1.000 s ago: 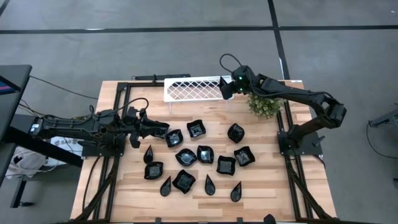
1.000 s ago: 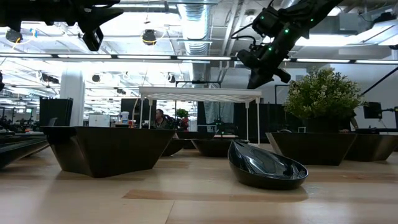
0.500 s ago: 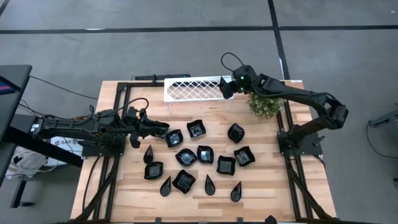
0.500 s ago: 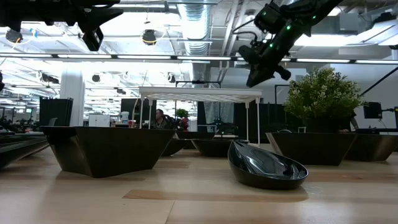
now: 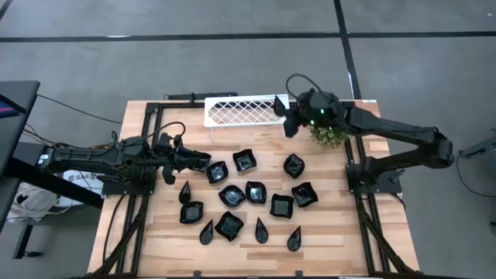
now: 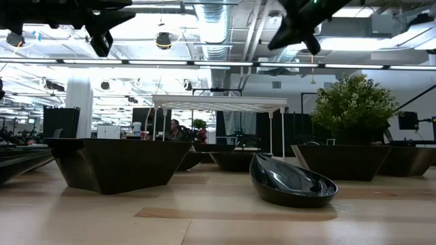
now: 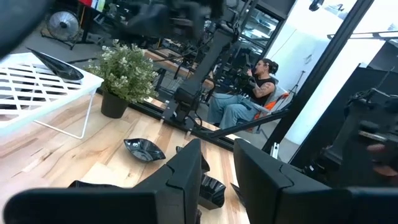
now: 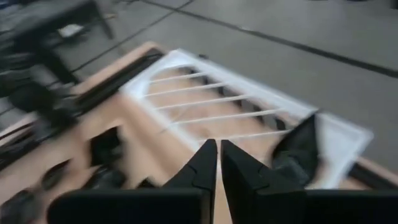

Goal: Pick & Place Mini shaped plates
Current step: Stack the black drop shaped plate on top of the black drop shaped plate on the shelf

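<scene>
Mini shaped plates (image 5: 255, 191): roughly a dozen glossy black dishes scattered over the middle and near half of the worktop (image 5: 333, 232). One teardrop plate (image 5: 278, 104) already lies on the right end of the white lattice tray (image 5: 232, 112) at the far edge.

Right gripper (image 5: 290, 124) hangs just off that tray's right end, beside the green plant (image 5: 329, 133); fingers nearly touching, holding nothing. Left gripper (image 5: 203, 161) waits near the left edge, close to a squarish plate (image 5: 217, 171); fingers slightly parted, empty.

Risks, as judged:
- Right arm could clip the tray corner or plant, tipping the placed plate off.
- Glossy wavy rims may slip from a pinch.
- Plates crowd together; reaching for one could shove its neighbours.

No readable writing or brand on anything.
</scene>
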### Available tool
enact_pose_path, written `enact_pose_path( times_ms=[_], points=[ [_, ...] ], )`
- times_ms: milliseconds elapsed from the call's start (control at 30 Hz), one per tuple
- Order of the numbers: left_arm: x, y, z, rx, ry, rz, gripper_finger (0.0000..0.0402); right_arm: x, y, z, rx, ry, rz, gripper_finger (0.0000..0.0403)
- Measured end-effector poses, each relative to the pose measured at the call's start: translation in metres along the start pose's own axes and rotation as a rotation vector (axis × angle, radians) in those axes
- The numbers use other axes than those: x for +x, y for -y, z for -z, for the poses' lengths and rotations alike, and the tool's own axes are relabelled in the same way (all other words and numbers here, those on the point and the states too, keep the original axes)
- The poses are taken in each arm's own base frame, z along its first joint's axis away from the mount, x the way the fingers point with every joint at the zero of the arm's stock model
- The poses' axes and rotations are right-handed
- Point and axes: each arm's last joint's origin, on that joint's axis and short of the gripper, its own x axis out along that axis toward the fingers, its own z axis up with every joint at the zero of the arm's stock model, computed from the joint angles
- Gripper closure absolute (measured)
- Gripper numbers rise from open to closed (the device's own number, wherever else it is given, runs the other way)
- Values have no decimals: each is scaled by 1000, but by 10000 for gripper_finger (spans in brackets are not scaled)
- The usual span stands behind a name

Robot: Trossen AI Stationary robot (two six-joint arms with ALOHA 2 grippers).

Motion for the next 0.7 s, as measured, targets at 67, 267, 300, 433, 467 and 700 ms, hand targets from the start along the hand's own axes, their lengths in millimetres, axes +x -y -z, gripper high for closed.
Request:
enact_pose_path(
  times_ms=[67, 267, 300, 433, 467, 700],
  points=[
    [0, 0, 0, 0, 0, -1, 305, -6, -14, 6, 6, -24, -57, 387],
    [0, 1, 1, 0, -22, 26, 305, -21, -55, 34, 38, -136, -165, 387],
    [0, 1, 1, 0, -22, 27, 305, -24, -61, 39, 43, -152, -164, 389],
    [0, 2, 2, -12, -25, 33, 305, -40, -83, 60, 82, -233, -199, 395],
    [0, 2, 2, -19, -27, 38, 305, -45, -88, 66, 93, -262, -214, 396],
    [-1, 13, 6, -48, -64, 117, 305, -78, -122, 100, 245, -429, -322, 397]
  ],
)
